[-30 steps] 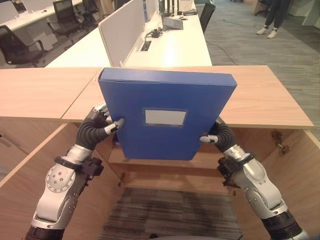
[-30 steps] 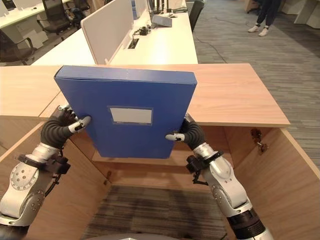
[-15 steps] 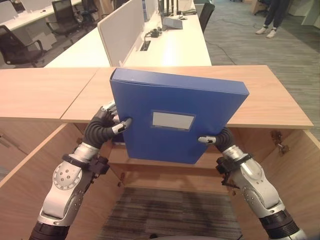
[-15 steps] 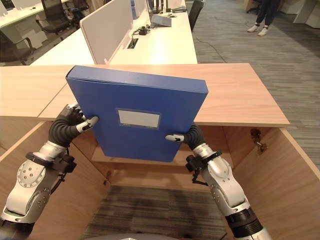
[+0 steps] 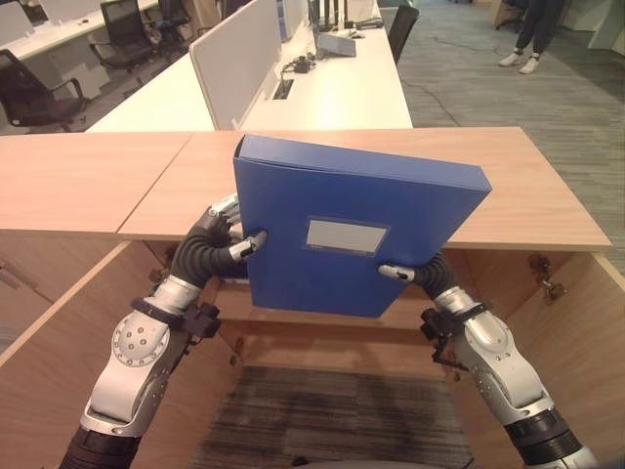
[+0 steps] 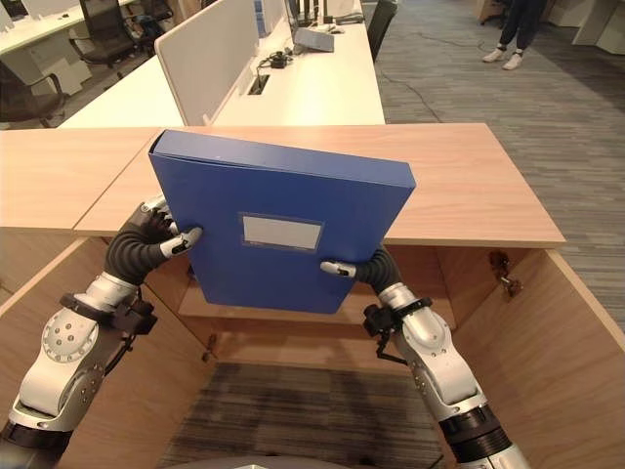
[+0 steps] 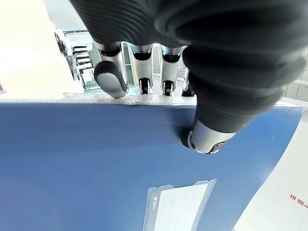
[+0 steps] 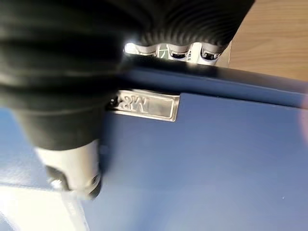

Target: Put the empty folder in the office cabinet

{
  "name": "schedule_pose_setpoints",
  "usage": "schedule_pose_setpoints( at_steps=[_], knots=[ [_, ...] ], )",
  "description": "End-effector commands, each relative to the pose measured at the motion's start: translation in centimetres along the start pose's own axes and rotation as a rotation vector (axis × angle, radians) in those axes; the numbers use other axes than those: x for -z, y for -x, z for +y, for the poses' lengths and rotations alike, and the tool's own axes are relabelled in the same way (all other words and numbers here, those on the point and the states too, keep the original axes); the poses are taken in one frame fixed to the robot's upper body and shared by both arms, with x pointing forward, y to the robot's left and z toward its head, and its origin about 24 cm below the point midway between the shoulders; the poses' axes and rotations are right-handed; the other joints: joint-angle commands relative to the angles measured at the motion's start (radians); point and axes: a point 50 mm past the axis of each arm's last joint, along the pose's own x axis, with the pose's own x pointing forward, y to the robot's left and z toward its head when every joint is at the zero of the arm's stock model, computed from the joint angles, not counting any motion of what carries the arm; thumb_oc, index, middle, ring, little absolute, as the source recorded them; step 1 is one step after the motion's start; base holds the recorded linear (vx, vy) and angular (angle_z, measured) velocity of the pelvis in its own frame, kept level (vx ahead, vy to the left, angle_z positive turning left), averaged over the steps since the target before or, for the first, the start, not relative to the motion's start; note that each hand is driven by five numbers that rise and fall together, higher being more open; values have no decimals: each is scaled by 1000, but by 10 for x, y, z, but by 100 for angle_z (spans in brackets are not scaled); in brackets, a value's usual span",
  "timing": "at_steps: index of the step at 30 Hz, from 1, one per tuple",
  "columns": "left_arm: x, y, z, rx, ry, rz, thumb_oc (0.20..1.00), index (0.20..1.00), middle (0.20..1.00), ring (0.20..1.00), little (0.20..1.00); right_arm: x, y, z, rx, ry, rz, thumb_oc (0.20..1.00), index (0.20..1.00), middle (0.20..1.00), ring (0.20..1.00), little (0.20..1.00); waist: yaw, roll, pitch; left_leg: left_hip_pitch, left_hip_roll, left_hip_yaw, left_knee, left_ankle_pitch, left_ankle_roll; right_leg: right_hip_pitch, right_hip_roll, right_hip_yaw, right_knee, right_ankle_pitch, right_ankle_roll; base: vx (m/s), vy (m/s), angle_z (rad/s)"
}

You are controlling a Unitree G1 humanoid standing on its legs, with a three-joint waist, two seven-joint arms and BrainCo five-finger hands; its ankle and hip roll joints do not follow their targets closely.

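I hold a blue box folder [image 5: 342,230] upright between both hands, tilted down to its right, above the open wooden cabinet [image 5: 322,318]. It carries a pale label pocket [image 5: 347,236] on its front. My left hand [image 5: 210,244] grips its left edge, thumb on the front and fingers [image 7: 144,72] behind. At its lower right edge my right hand [image 5: 420,274] is closing on it, thumb [image 8: 72,163] on the front and fingers [image 8: 180,52] round the back. The folder [image 6: 283,230] hides part of the cabinet's inner shelf.
The cabinet's wooden top [image 5: 527,195] runs across behind the folder, with its side panels [image 5: 586,322] opened out at both sides. White desks with a divider [image 5: 234,59] and black chairs [image 5: 39,88] stand beyond. A person's legs [image 5: 527,29] show at the far right.
Both hands have carried the folder to the right and a little lower, and it now tilts more, its right side dropping. The left grip is unchanged; the right hand is closing.
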Motion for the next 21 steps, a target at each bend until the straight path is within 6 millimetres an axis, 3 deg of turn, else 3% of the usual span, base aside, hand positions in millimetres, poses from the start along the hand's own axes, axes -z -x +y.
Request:
schedule_pose_setpoints(
  at_steps=[1,13,21],
  knots=[
    [-34,-28,-7,54,16,-233,200,200,200,200,200,-19,-24,21,-98,14,-108,200,200,200,200,200,-7,-30,-7,38,55,-2,3,-76,-36,25,-39,45,20,-44,42,0,0,0],
    [-28,-23,-2,23,21,-210,200,200,200,200,200,-22,-22,17,-86,2,-124,200,200,200,200,200,-7,-31,-9,33,55,-2,3,-73,-40,21,-38,51,17,-40,42,0,0,0],
    [-13,-11,3,-26,37,-141,200,200,200,200,200,-31,-16,17,-117,-18,-166,200,200,200,200,200,-6,-32,-9,23,54,-3,3,-68,-41,6,-42,65,7,-28,42,0,0,0]
  ],
)
